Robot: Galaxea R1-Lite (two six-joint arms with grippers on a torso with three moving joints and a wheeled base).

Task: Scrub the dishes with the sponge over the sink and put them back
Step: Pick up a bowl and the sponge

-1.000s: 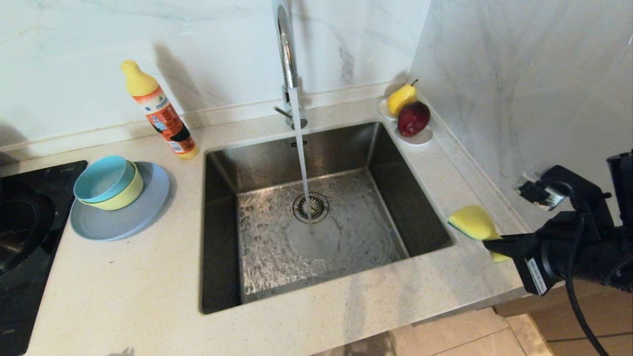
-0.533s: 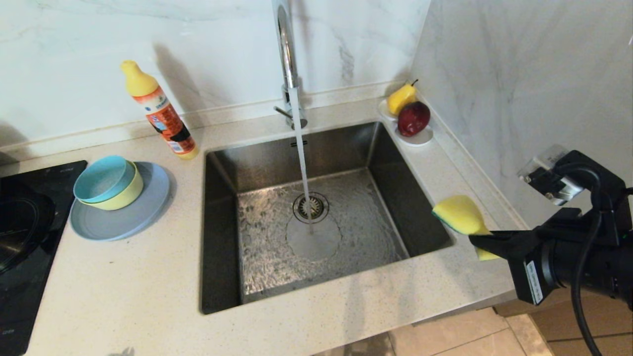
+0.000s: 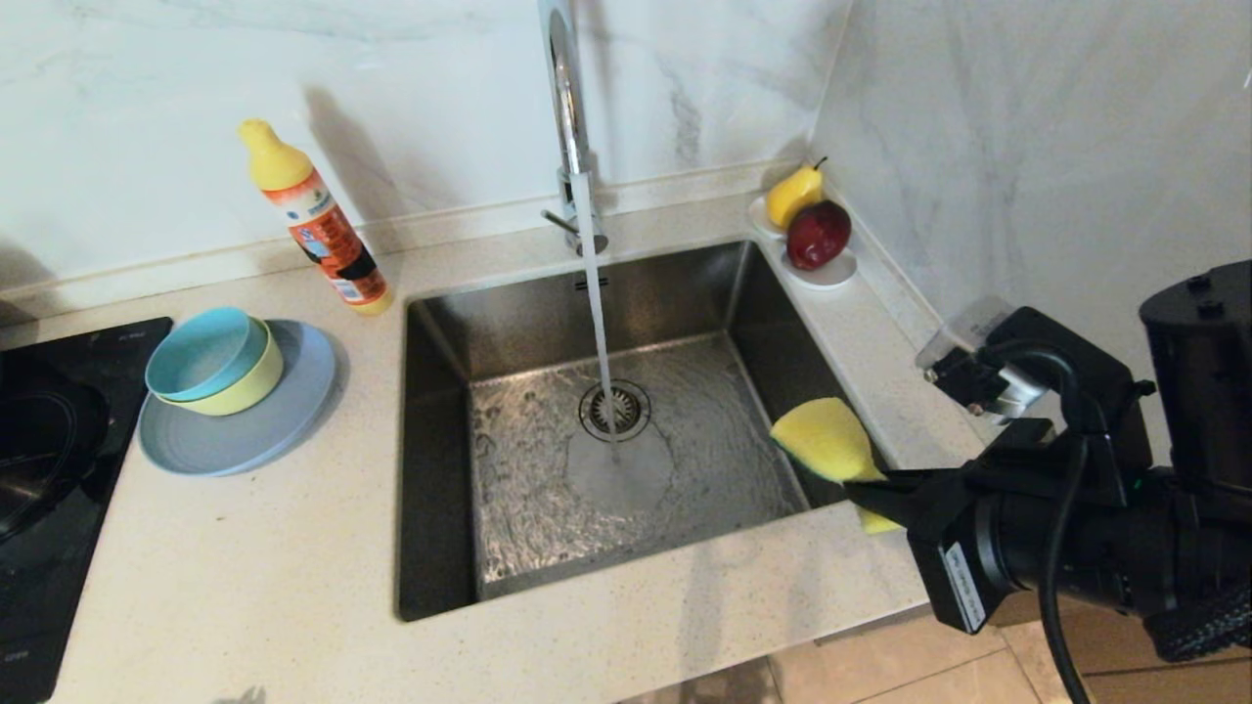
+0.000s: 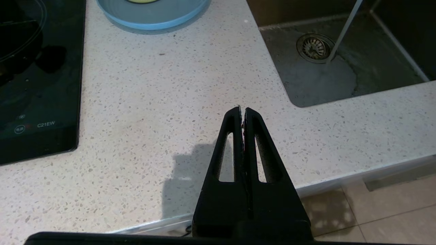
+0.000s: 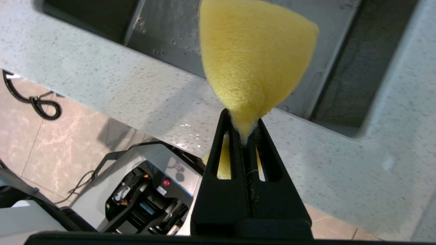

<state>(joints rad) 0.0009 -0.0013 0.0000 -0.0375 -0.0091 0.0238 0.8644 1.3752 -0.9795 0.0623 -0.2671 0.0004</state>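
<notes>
- Holding the yellow sponge [image 3: 827,439] tight, the right gripper [image 3: 873,486] is squeezed shut on one end of it, out over the right front corner of the sink [image 3: 440,469].
- The sponge is bent and pinched thin where the black fingers [image 5: 238,136] bite it.
- Water runs down from the tall faucet [image 3: 565,108] and splashes by the round drain [image 3: 614,409].
- The small teal bowl [image 3: 203,352] sits inside the pale yellow bowl [image 3: 249,383], and both sit on the grey-blue plate [image 3: 245,430], on the counter [image 3: 245,577] left of the sink.
- The left gripper [image 4: 242,110] is shut with nothing in it, up above the counter's front edge.
- An orange soap bottle [image 3: 318,225] stands behind the plate.
- A pear [image 3: 792,196] and a red apple [image 3: 818,235] sit on a little white dish [image 3: 831,274] in the back corner.
</notes>
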